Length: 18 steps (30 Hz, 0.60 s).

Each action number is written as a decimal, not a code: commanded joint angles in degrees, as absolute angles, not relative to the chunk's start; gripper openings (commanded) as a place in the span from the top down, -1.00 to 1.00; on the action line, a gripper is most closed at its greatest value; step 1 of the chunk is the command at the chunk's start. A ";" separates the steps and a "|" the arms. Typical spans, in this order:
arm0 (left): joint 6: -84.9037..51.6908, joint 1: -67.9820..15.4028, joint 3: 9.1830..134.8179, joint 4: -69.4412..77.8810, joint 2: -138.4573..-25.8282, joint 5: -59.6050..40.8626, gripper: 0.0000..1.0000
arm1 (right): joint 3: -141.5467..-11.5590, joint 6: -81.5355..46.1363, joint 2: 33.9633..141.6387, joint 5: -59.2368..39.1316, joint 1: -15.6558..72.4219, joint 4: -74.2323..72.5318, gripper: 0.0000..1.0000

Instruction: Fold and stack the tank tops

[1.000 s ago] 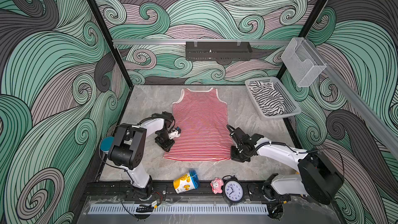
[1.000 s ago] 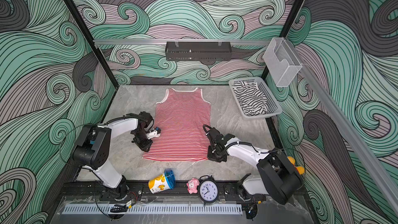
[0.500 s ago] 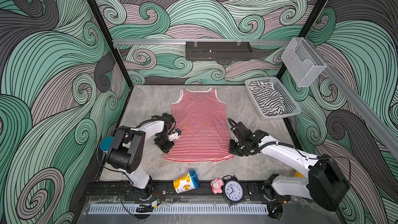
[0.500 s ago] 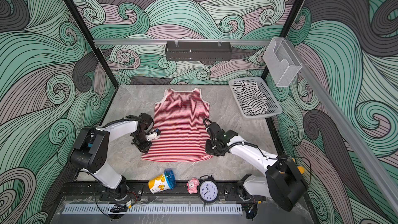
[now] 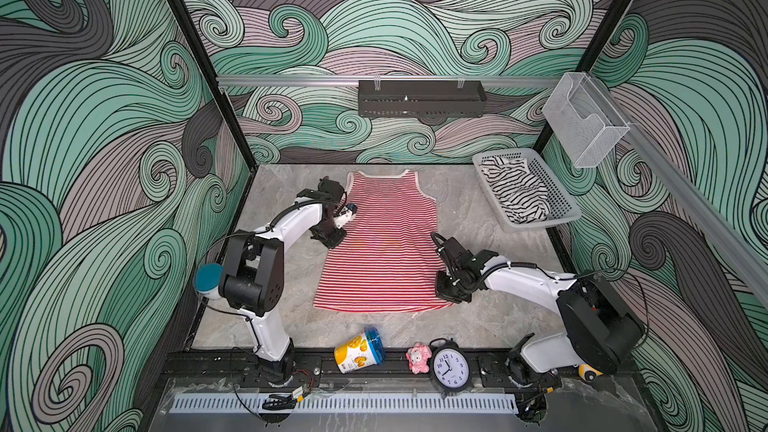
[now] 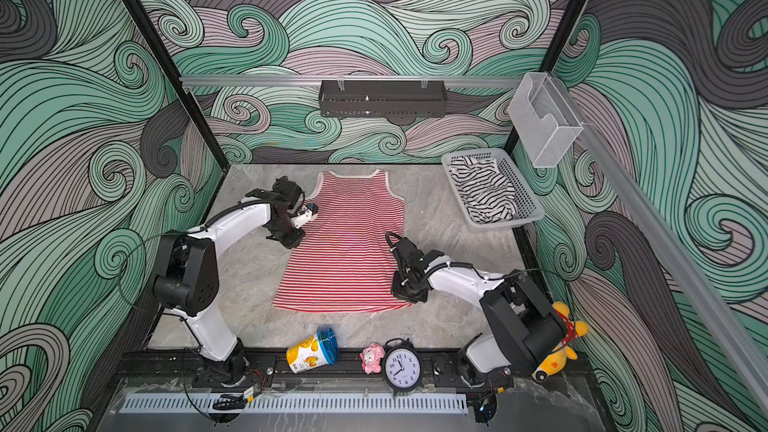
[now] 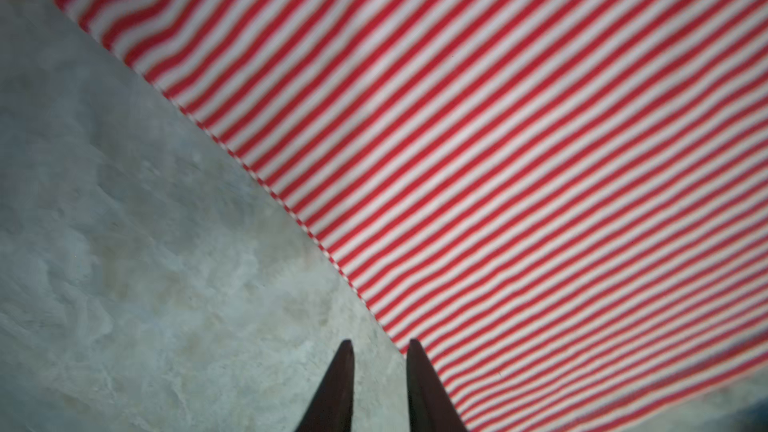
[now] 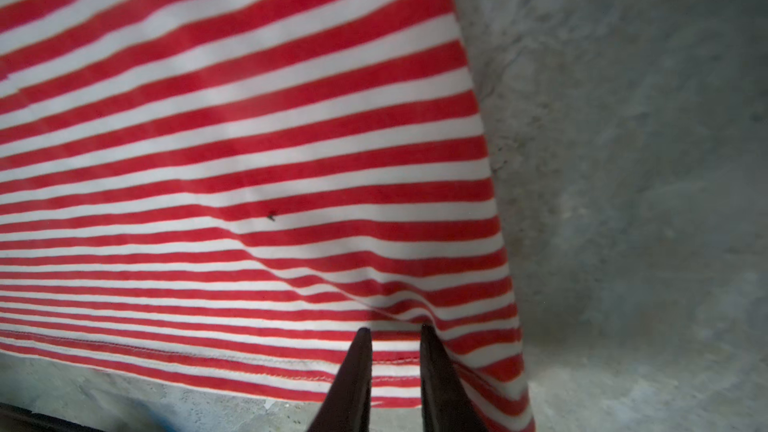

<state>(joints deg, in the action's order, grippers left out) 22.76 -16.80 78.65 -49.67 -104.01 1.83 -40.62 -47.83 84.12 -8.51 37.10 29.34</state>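
- In both top views the red striped top (image 5: 382, 243) lies flat in the middle of the table (image 5: 282, 292), neck towards the back wall. The black striped top (image 5: 515, 195) sits crumpled in the basket (image 5: 536, 224) at the back right.
- There too, my left gripper (image 5: 330, 238) is at the red top's left side edge, and my right gripper (image 5: 448, 292) is on its near right corner.
- Left wrist view: the tips stand a little apart with bare table between them, one tip just at the cloth's edge. It holds nothing.
- Right wrist view: the tips are down on the hem corner with creases running towards them. I cannot tell whether the cloth is pinched or only pressed.
- My read on handling: this is light, limp knit that will bunch and drag. I would take it at the corners and side edges, catching both layers.
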 commanded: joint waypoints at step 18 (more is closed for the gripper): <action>19.66 -16.00 116.81 -44.01 -137.24 9.91 0.45 | -42.84 -50.21 86.17 -4.75 37.66 31.41 0.46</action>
<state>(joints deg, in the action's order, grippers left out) 19.66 -16.53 114.69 -42.41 -136.09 7.90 -41.80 -49.58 85.01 -7.35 37.71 29.89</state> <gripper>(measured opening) 0.274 0.268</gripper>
